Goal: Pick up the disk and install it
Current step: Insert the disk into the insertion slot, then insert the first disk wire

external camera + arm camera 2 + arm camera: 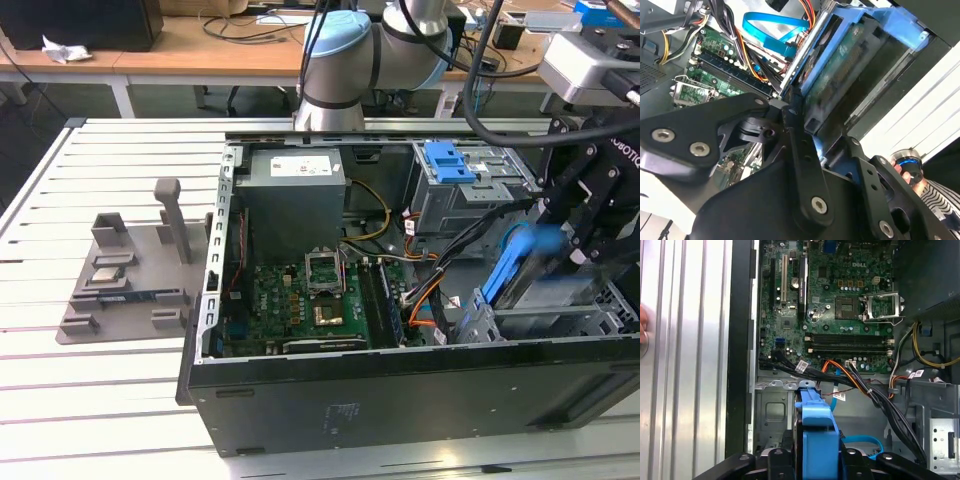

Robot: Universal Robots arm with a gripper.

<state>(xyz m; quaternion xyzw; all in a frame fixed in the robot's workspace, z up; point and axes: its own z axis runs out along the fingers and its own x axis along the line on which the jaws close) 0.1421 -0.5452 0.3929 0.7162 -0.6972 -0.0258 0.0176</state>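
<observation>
We record a grey arm (415, 22) with pale blue joint caps (335, 55). Behind the fingers (781, 460), the gripper (816, 456) shows matte black link bars (800, 165), silver screw heads (818, 204) and black cables (505, 135).

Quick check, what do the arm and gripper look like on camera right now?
The arm has silver-grey rounded joints with light blue caps, and black cables loop along it. The gripper is matte black with white lettering; its fingers are angular linked bars fixed with silver screws.
</observation>
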